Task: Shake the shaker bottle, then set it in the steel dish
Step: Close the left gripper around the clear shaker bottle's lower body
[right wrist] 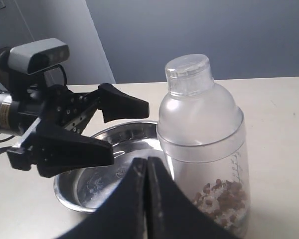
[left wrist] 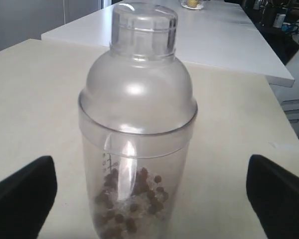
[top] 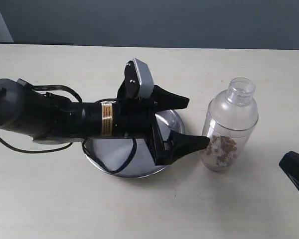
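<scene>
Exterior view, read from the left. My black left arm (top: 50,117) lies low across the cream bench (top: 65,199), with a grey wrist camera (top: 142,77) mounted behind the left fingers (top: 187,144).

Beneath those fingers and the forearm behind them sits the round, shallow, shiny steel dish (top: 139,162). Its rim shows on both sides of the arm, and I see nothing lying in the part of its base that is exposed.

The left fingers are spread wide and hold nothing. Their two black tips point at the clear frosted plastic shaker bottle (top: 229,129). In the left wrist view the bottle (left wrist: 137,129) stands centred in the gap, with bare bench between its wall and each finger (left wrist: 20,194). In the exterior view the nearer tip reaches close to the bottle's wall; I cannot tell whether it touches.

The bottle stands upright on the bench just beyond the left fingertips, beside the dish and outside its rim. Its cap is on, and brown and white granules lie in its lowest part.

Only part of the right arm shows at the far right edge, apart from the bottle. In the right wrist view the right fingers are pressed together with only a thin seam between them, gripping nothing. The bottle (right wrist: 202,139) and the dish (right wrist: 109,184) lie just ahead of them.
</scene>
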